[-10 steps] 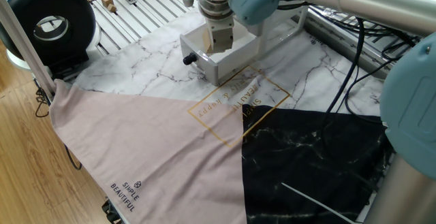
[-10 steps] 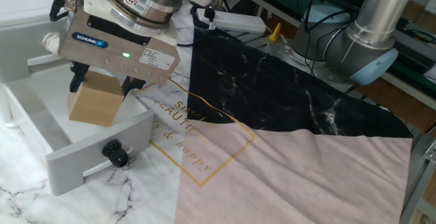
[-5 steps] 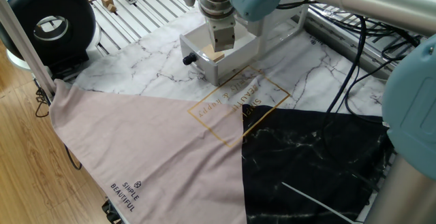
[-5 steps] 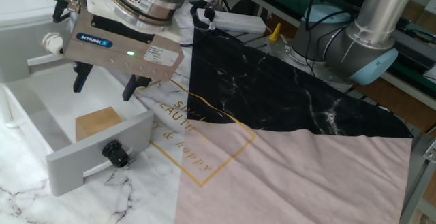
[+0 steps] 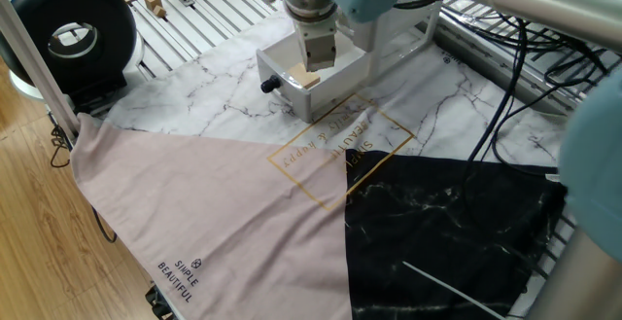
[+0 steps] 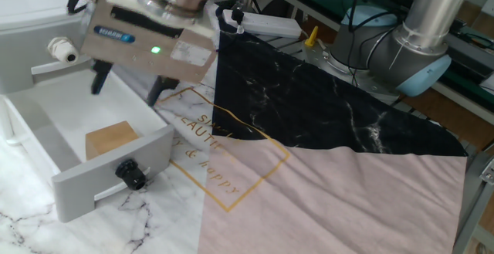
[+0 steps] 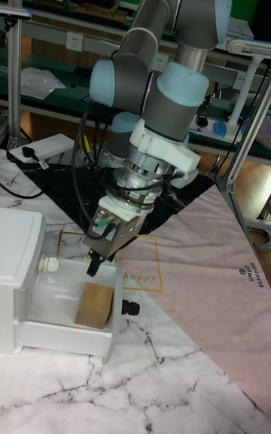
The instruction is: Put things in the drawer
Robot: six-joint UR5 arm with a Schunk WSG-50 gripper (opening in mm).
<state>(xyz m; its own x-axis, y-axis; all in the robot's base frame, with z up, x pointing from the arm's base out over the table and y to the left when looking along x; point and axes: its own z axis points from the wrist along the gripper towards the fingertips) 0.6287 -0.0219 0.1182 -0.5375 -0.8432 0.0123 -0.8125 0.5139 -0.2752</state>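
The tan-brown cube (image 6: pixel 112 140) lies flat on the floor of the open white drawer (image 6: pixel 93 178), just behind the front panel with its black knob (image 6: pixel 131 174). My gripper (image 6: pixel 127 89) hangs open a short way above the cube, touching nothing; its dark fingers (image 6: pixel 99 81) are spread and blurred by motion. From the tall fixed view the cube (image 7: pixel 95 304) rests inside the drawer (image 7: pixel 60 337) with the gripper (image 7: pixel 104 259) above it. In one fixed view the gripper (image 5: pixel 316 55) covers a small part of the cube (image 5: pixel 305 80) in the drawer (image 5: pixel 328 93).
The drawer belongs to a white cabinet (image 7: pixel 19 253) on its left. A pink, black and marble cloth (image 5: pixel 224 194) covers the table. A black round device (image 5: pixel 68 30) stands at the far left corner, with a slatted metal rack (image 5: pixel 209 9) and cables (image 5: pixel 505 57) behind.
A second ago the gripper held the cube over the drawer. It let go, the cube now lies in the drawer, and the open gripper has lifted slightly.
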